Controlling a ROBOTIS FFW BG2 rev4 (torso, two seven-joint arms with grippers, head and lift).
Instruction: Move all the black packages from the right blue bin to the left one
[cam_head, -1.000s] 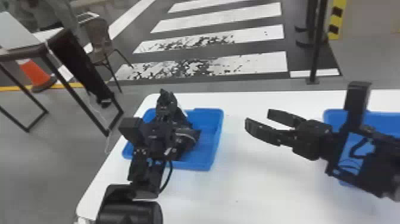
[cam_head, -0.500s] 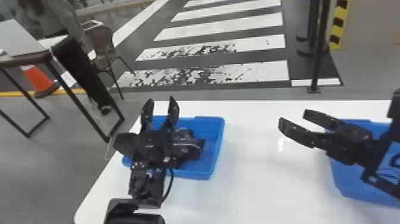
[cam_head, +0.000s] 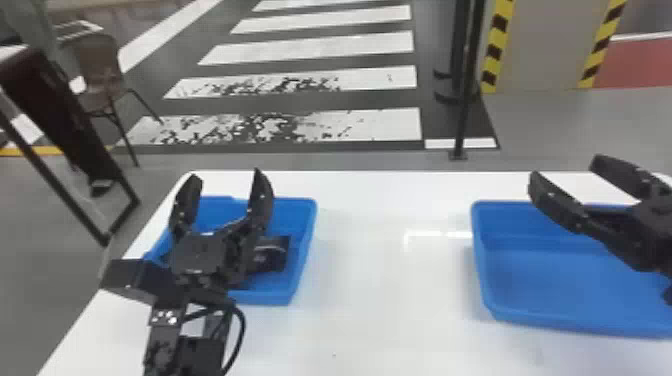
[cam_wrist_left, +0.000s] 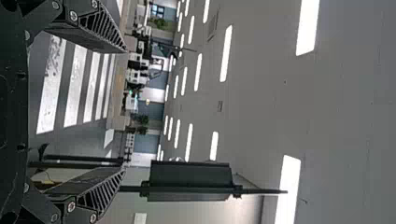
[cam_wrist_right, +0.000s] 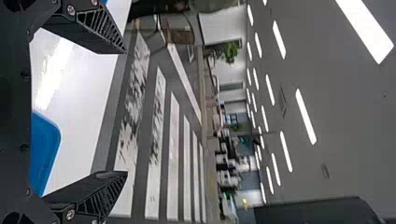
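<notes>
The left bin (cam_head: 311, 215) and right bin (cam_head: 565, 324) look like smooth plastic. The counter (cam_head: 390, 310) is smooth and glossy, the package (cam_head: 272, 256) slightly shiny, left end effector (cam_head: 225, 176) and right end effector (cam_head: 565, 166) matt.

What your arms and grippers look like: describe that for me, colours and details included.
The left arm is black and boxy, with a loop of black cable and a patch of whitish dots. The left gripper and right gripper match: black, each with two long, tapering fingers, ribbed along one side, and silvery screws at their bases.
</notes>
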